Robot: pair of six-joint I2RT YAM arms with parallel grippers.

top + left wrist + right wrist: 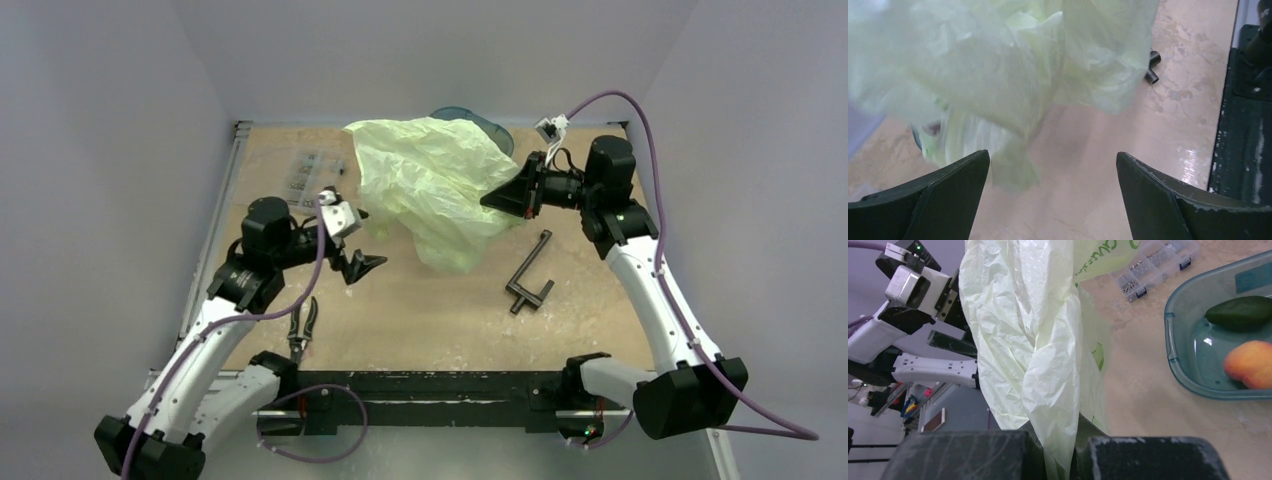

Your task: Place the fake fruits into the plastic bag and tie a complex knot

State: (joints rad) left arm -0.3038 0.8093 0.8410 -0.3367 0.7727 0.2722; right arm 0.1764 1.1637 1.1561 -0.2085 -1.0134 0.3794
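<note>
Pinching a gathered, twisted strip of the plastic bag [1033,340] between the clenched fingers of the right gripper [497,198], just in front of the teal tub [490,122]. Holding the bag bunched and crumpled up in the air, clear of the tub, hiding most of the tub from above. Spreading the left gripper [368,264] wide, released, grasping nothing, well away from the tub past the bag's hanging lower end. Inside the tub, outside the bag: a dark green avocado [1240,311] and an orange-red peach [1250,364], near each other but apart. Left of the tub beyond the bag, a clear parts box [312,170]; nearer than the tub, a black clamp [530,275]; farthest from the tub, pliers [302,325].
</note>
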